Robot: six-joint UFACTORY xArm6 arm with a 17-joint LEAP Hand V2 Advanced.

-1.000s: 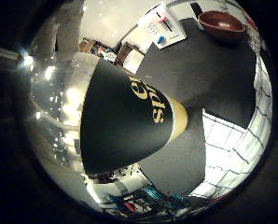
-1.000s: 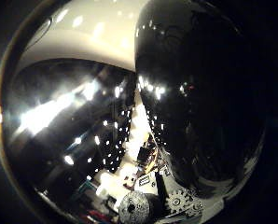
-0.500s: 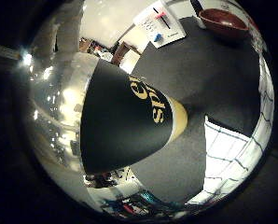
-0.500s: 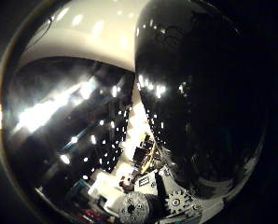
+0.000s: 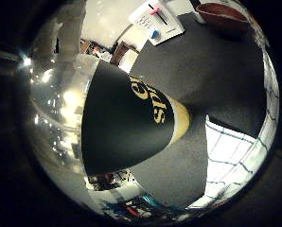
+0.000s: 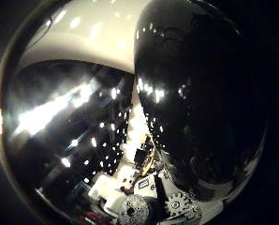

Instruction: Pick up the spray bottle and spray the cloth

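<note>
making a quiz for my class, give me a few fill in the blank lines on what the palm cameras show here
1. The spray bottle fills much of the view, so it is ____ to the palm.
2. Its label is black with ____ lettering.
3. The brown bowl sits on the dark ____.
4. The white cloth has a ____ pattern.

Missing words: close; yellow; mat; grid

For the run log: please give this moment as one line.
hand: holding spray bottle | bottle: close to palm, above dark mat | cloth: on mat | bowl: on mat

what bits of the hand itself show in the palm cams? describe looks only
Little shows. In the thumb side view the hand appears as white body parts, a pale toothed gear beside a dark round speckled disc, and a small white label. The little finger side view shows none of it clearly.
</note>
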